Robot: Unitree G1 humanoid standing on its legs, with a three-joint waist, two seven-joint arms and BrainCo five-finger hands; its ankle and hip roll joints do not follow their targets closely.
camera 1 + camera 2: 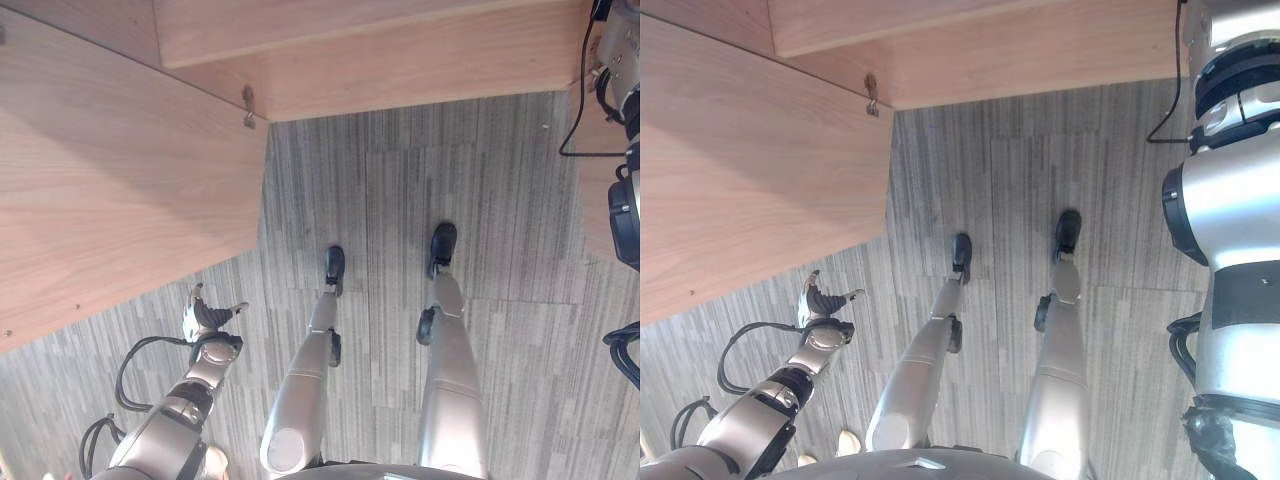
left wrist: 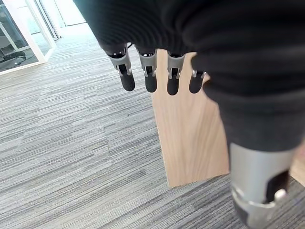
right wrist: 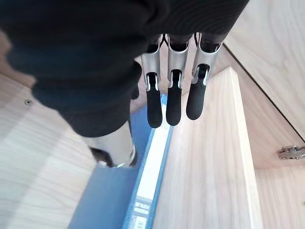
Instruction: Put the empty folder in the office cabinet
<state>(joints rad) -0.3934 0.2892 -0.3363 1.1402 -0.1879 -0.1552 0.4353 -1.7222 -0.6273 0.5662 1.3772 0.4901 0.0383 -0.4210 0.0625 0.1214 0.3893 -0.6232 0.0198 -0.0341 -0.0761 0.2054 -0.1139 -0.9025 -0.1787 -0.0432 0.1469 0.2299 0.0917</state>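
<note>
While one blue folder with a white spine label (image 3: 143,191) lies flat inside the light wooden office cabinet (image 3: 209,157), resting on the cabinet's shelf, the right hand (image 3: 171,102) hangs just above it with straight, relaxed fingers (image 3: 153,109) holding nothing. One metal hinge (image 1: 248,105) shows where the open cabinet door (image 1: 110,190) meets the frame. Over the grey striped carpet (image 1: 420,170), the left hand (image 1: 205,315) hangs low beside the door's edge, fingers loosely spread and empty.
</note>
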